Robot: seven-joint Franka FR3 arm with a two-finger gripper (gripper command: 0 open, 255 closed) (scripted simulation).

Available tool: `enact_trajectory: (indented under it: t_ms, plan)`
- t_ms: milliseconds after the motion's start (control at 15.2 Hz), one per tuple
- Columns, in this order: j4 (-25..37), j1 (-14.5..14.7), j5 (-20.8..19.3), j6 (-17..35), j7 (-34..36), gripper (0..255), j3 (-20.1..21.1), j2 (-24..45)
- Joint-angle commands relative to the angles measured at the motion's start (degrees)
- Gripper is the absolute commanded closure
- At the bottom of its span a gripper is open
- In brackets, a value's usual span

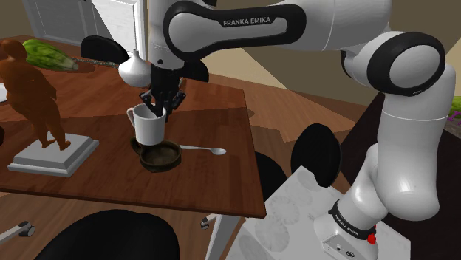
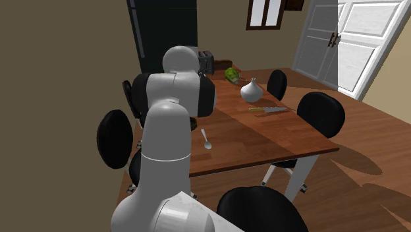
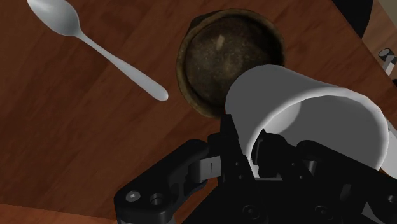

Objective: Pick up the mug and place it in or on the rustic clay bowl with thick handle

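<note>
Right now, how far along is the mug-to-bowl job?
Done: the gripper has the white mug clasped by its rim. In hand: the mug hangs over the dark bowl at its edge. Left: lower it in and release. Whether the two already touch is unclear.

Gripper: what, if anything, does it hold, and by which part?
The gripper holds the white mug by its rim, one finger inside the cup.

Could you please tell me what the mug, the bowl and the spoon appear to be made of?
Mug: plain matte white, perhaps ceramic; unclear. Bowl: rough, mottled dark brown with an uneven rim, likely clay. Spoon: smooth pale grey with soft sheen, probably metal.
</note>
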Motion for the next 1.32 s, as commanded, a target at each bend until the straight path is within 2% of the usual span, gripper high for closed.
enact_trajectory:
  t_ms: [0, 198, 264, 594, 858, 1254]
  plan:
    - [0.0, 0.0, 0.0, 0.1, 0.0, 255, 0.0, 0.0]
    - [0.0, 0.0, 0.0, 0.1, 0.0, 255, 0.0, 0.0]
    - [0.0, 0.0, 0.0, 0.1, 0.0, 0, 0.0, 0.0]
    - [0.0, 0.0, 0.0, 0.1, 0.0, 0, 0.0, 0.0]
    - [6.2, 0.0, 0.2, -6.9, -0.1, 0, 0.1, -0.7]
    - [6.2, 0.0, 0.2, -6.9, -0.1, 0, 0.1, -0.7]
